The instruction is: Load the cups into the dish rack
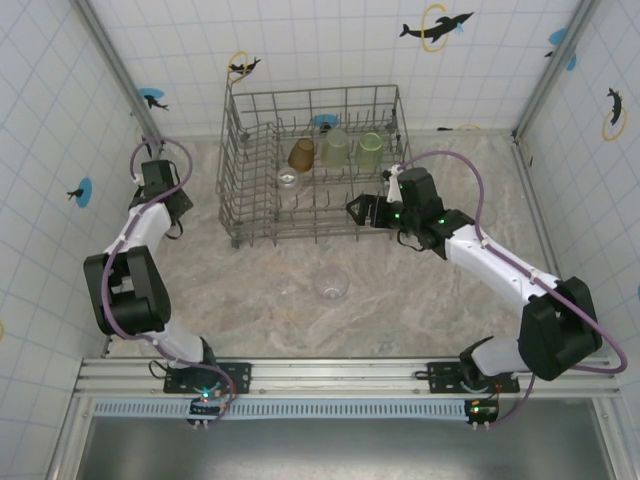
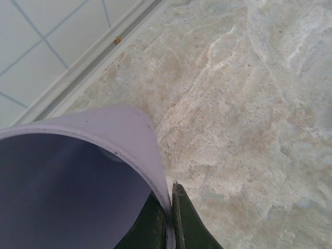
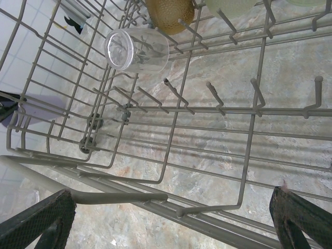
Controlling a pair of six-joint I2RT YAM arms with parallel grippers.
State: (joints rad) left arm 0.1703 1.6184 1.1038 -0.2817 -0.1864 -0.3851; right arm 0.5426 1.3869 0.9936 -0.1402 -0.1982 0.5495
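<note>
My left gripper (image 2: 170, 220) is shut on the rim of a lilac cup (image 2: 104, 155), one finger inside the wall and one outside; it sits at the table's far left (image 1: 157, 178). The grey wire dish rack (image 1: 240, 215) stands at the back centre. Inside it are an amber cup (image 1: 301, 153), two pale green cups (image 1: 334, 147) (image 1: 371, 150) and a clear cup (image 1: 289, 180). My right gripper (image 1: 358, 210) hangs open over the rack's near right part with nothing between its fingers (image 3: 41, 218). The clear cup (image 3: 136, 50) rests on the tines, and the lilac cup (image 3: 39, 109) shows through the rack's side.
A clear cup (image 1: 331, 288) stands on the marble-patterned table (image 1: 420, 300) in front of the rack. Tiled walls close in the left, back and right. The arm bases sit on the rail (image 1: 340, 375) at the near edge.
</note>
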